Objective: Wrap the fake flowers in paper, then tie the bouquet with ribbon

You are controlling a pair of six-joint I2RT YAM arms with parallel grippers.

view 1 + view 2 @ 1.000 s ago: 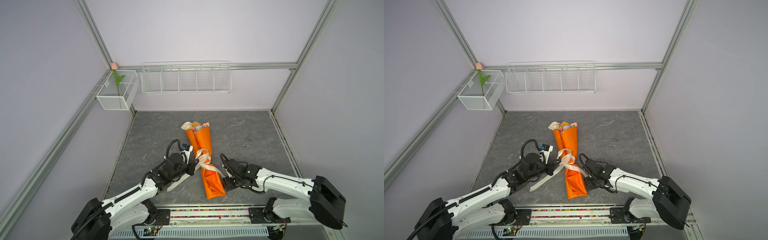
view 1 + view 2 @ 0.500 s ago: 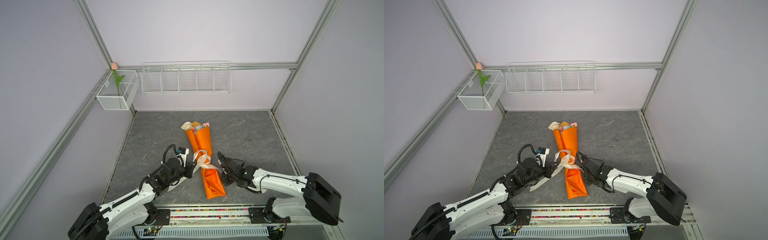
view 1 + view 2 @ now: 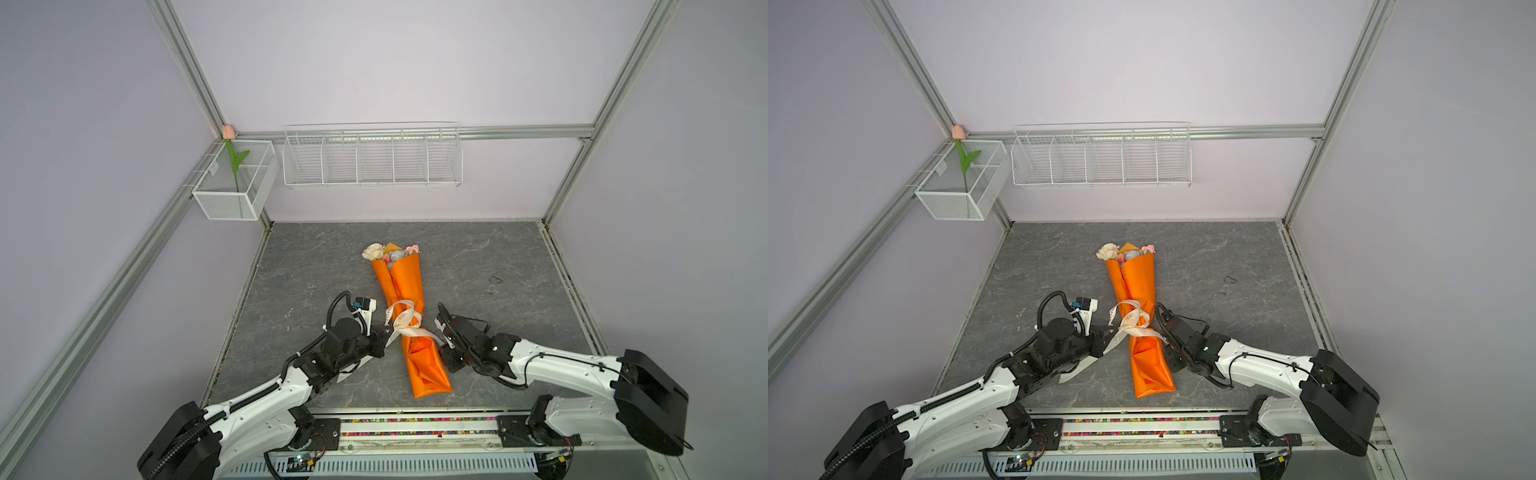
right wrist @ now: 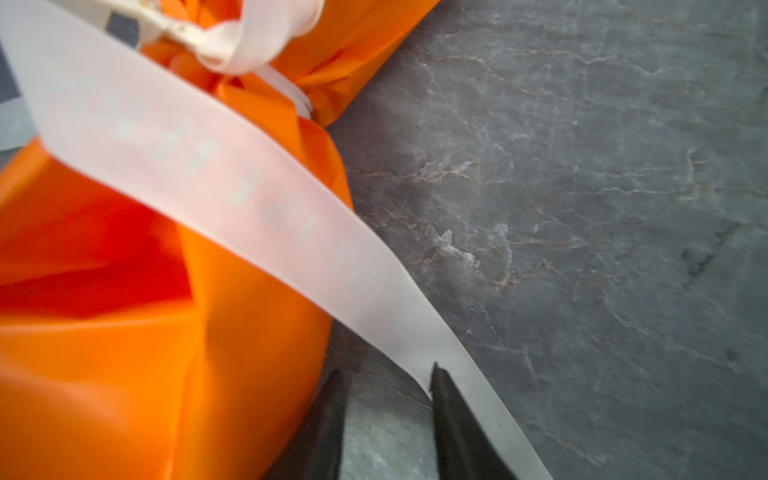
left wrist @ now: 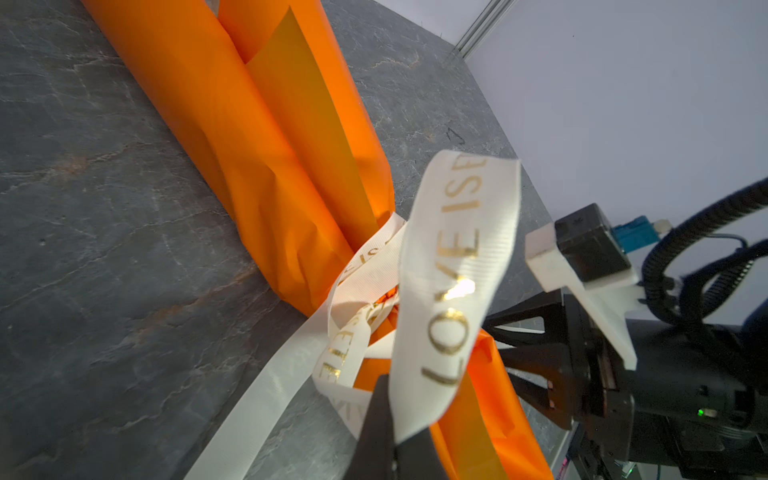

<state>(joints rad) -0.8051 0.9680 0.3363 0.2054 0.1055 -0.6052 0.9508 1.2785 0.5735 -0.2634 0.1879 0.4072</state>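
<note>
In both top views the bouquet of fake flowers (image 3: pixel 401 286) (image 3: pixel 1136 286) lies near the middle of the grey surface (image 3: pixel 478 257), blooms at the far end. Its orange wrapping paper (image 3: pixel 424 365) is pinched in at the waist by a cream ribbon (image 3: pixel 402 322) that stands up in a loop above it. The left end effector (image 3: pixel 388 337) sits just beside that waist on one side and the right end effector (image 3: pixel 442 337) just beside it on the other, with a ribbon tail running out toward each. From the left wrist view, the left end effector (image 5: pixel 395 424) is clenched on the gold-lettered band of the loop. Under the loop the ribbon bunches tight against the paper, and the right end effector (image 5: pixel 494 338) shows opposite, its fingers (image 5: pixel 532 305) pointing at the bundle. From the right wrist view, the right end effector (image 4: pixel 386 395) is released: its two fingers stand apart with bare surface between them, and the loose tail lies across the outside of one finger, not in the gap. I judge the job well advanced, since the wrap is bound and the first crossing seems pulled tight. The bow looks unfinished, though: that tail has to be caught and both ends drawn snug.
</note>
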